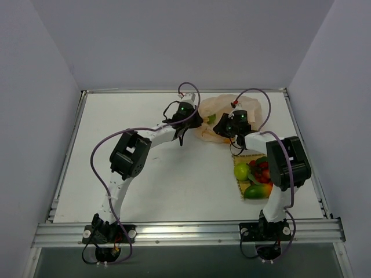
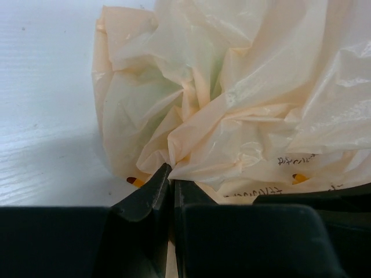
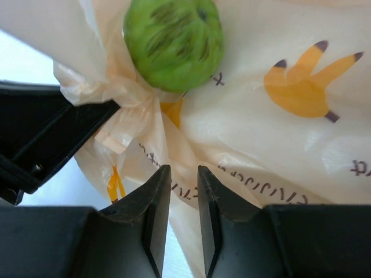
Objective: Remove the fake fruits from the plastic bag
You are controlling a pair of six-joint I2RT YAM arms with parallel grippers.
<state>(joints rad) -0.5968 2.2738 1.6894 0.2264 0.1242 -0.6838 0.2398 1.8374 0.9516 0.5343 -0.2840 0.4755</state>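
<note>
The cream-peach plastic bag lies crumpled at the back of the table. My left gripper is at its left edge, shut on a twisted fold of the bag, with the jaws pressed together. My right gripper is at the bag's near side. Its fingers stand a narrow gap apart with nothing between them. One round green fruit sits in the bag's mouth. Outside the bag lie a round green fruit, red fruits and a mango-like fruit.
The taken-out fruits rest on a square woven yellow mat at the right, beside the right arm's elbow. The left arm's elbow hangs over the table's left part. Grey walls enclose the white table on three sides.
</note>
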